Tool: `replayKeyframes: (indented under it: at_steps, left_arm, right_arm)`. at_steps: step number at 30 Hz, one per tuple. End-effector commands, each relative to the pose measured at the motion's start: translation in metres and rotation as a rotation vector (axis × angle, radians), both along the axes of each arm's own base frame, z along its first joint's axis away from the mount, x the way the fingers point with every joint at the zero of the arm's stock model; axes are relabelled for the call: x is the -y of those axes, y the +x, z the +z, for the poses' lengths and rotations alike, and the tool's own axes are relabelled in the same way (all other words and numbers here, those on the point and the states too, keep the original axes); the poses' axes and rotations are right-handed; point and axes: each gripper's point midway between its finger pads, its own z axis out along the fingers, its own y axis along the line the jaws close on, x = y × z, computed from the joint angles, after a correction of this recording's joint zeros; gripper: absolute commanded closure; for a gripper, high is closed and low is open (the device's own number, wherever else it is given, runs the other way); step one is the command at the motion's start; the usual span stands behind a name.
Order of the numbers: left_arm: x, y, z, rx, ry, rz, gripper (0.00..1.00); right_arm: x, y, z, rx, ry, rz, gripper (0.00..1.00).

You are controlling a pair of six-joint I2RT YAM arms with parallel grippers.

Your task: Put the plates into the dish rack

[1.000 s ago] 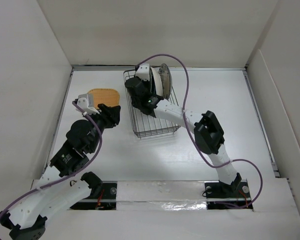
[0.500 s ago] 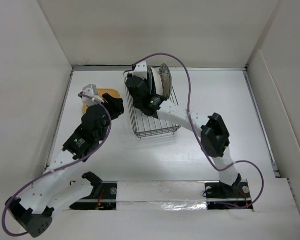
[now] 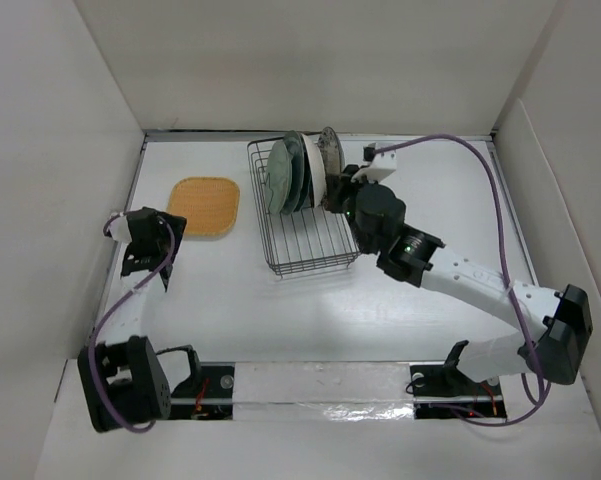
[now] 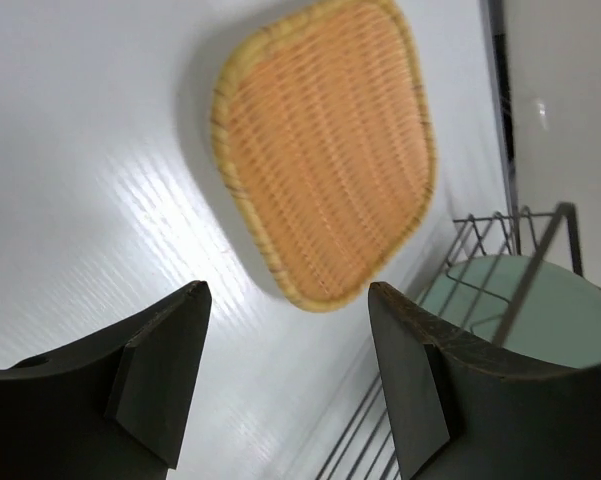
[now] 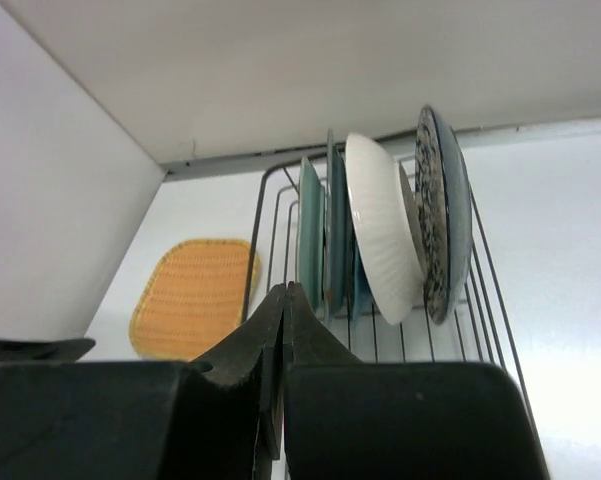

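At far end of black thin-wire dish rack (image 3: 310, 240): teal, white, blue-patterned plates (image 5: 380, 225) upright in row. Orange woven rounded-square plate (image 3: 205, 205) outside, leftward. Left gripper (image 4: 285, 295) jaws apart, right gripper (image 5: 283, 300) jaws together.

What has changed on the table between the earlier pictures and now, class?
The right arm drew back out of the dish rack to its right side; the right gripper is shut, empty. The left arm pulled back from the orange plate, left gripper open. The orange plate and the rack stayed put.
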Motion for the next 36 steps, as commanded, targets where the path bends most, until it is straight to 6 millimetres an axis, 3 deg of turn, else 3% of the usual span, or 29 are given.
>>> replayKeyframes:
  at_steps: [1, 2, 5, 8, 12, 24, 28, 34, 36]
  left_arm:
    - [-0.001, 0.019, -0.003, 0.046, -0.117, -0.018, 0.38]
    - [-0.001, 0.02, -0.009, 0.035, -0.129, -0.014, 0.38]
    - [-0.006, 0.022, -0.033, -0.03, -0.141, 0.007, 0.39]
    - [-0.012, 0.021, -0.066, -0.113, -0.141, 0.04, 0.43]
    - [-0.017, 0.028, -0.085, -0.126, -0.211, 0.043, 0.47]
    - [-0.022, 0.05, -0.111, -0.138, -0.26, 0.078, 0.47]
    - [-0.023, 0.055, -0.108, -0.113, -0.266, 0.086, 0.47]
    - [-0.025, 0.067, -0.105, -0.093, -0.234, 0.103, 0.63]
    - [-0.026, 0.069, -0.105, -0.083, -0.23, 0.101, 0.76]
  right_arm:
    - [-0.007, -0.016, -0.029, -0.034, 0.05, 0.057, 1.0]
    - [0.0, -0.02, -0.023, -0.019, 0.073, 0.053, 0.98]
    - [0.009, -0.026, -0.036, -0.028, 0.059, 0.047, 0.94]
    - [0.013, -0.032, -0.035, -0.024, 0.053, 0.067, 0.9]
    - [0.02, -0.035, -0.029, -0.005, 0.064, 0.078, 0.84]
    - [0.02, -0.035, -0.019, 0.031, 0.075, 0.096, 0.81]
    - [0.024, -0.029, -0.017, 0.042, 0.059, 0.07, 0.81]
    - [0.038, -0.025, 0.001, 0.072, 0.074, 0.049, 0.81]
    - [0.042, -0.024, 0.0, 0.071, 0.08, 0.045, 0.81]
